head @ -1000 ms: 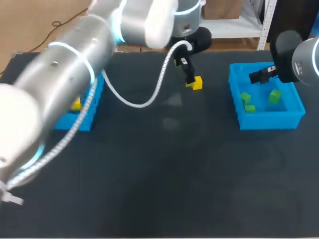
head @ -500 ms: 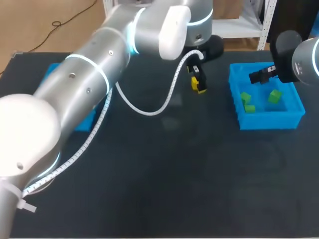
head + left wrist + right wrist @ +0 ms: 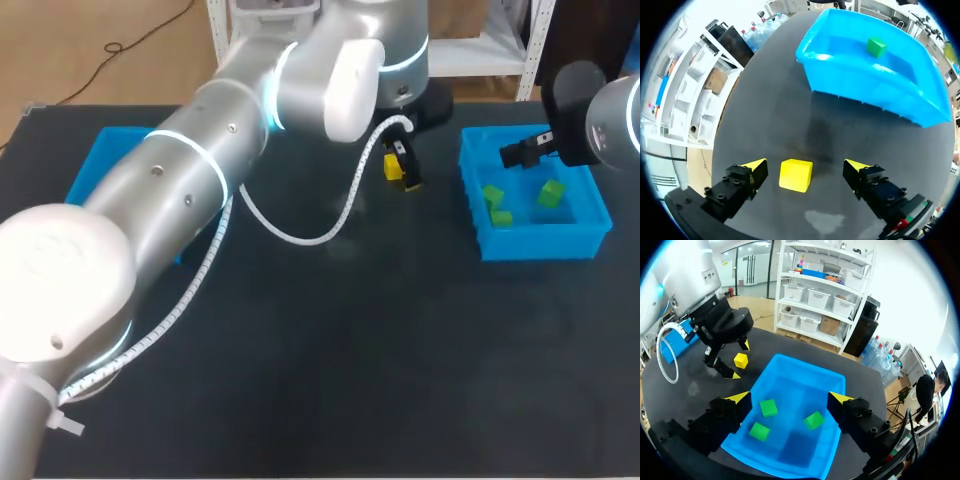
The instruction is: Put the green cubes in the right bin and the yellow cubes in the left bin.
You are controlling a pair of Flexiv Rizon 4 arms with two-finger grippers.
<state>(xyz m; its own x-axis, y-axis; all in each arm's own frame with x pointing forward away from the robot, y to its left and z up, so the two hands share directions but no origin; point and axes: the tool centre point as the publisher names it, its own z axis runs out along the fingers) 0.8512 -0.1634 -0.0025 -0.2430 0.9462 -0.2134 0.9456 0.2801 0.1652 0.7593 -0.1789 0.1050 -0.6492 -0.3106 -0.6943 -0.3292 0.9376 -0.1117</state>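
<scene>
Table (image 3: 300, 350): dark.
Yellow cube (image 3: 795, 175): shown untouched between spread fingers (image 3: 753, 171) of left gripper (image 3: 806, 166), also seen in head view.
Right gripper (image 3: 790, 398): parted over right bin (image 3: 795, 440).

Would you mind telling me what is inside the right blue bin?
Three green cubes lie in the right bin. The right gripper, open above it, covers part of its far right side.

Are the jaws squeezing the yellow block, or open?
Open. The yellow block sits on the table between the left jaws, with bare table showing on both sides, so they do not touch it.
</scene>
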